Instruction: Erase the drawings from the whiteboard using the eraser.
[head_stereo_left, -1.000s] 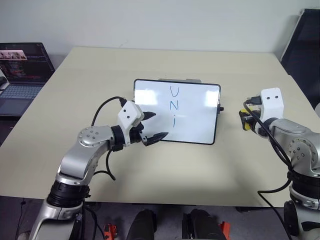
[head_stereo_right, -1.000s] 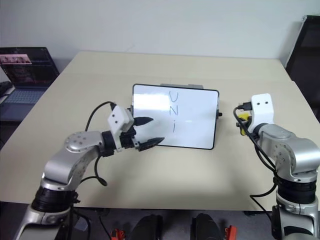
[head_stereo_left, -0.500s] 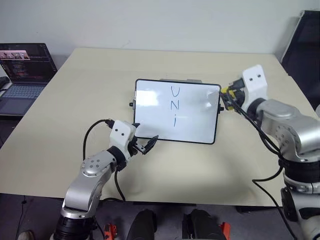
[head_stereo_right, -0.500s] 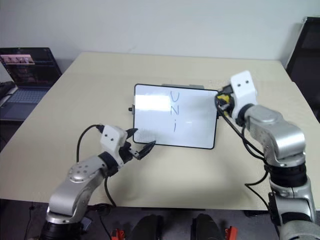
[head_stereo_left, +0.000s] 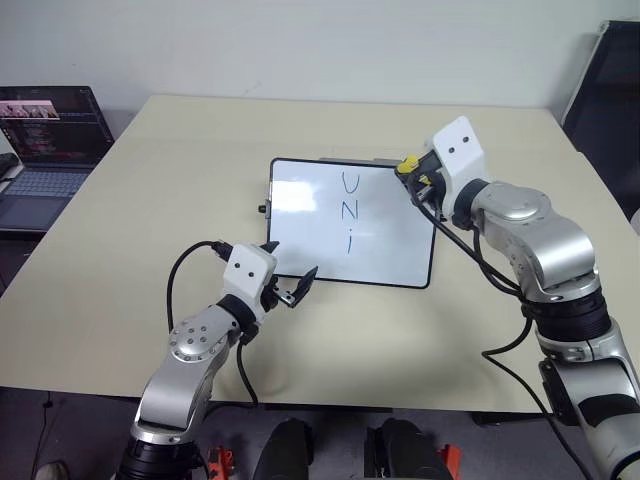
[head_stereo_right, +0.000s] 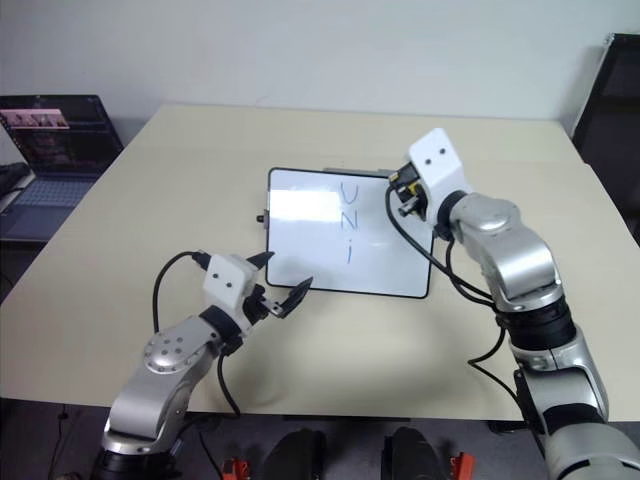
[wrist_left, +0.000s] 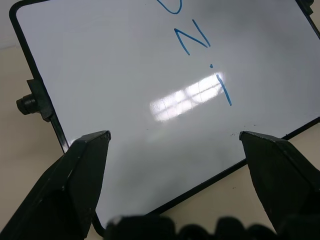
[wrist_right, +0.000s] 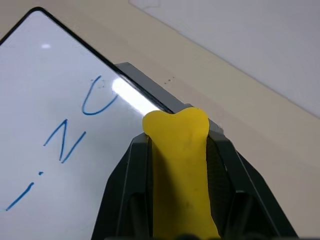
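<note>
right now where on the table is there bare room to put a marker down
Bare tabletop between the laptop and the whiteboard, and behind the board to the far edge. Crowded: board's near left corner by the left gripper, top right by the right gripper with the eraser.

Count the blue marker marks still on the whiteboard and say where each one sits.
3. On the whiteboard, a "U" sits near the top edge, an "N" directly below it, and an "i"-like mark lowest. All sit right of the board's centre; none seems hidden.

right gripper (head_stereo_left: 408, 172) now over whiteboard (head_stereo_left: 300, 225)
</note>
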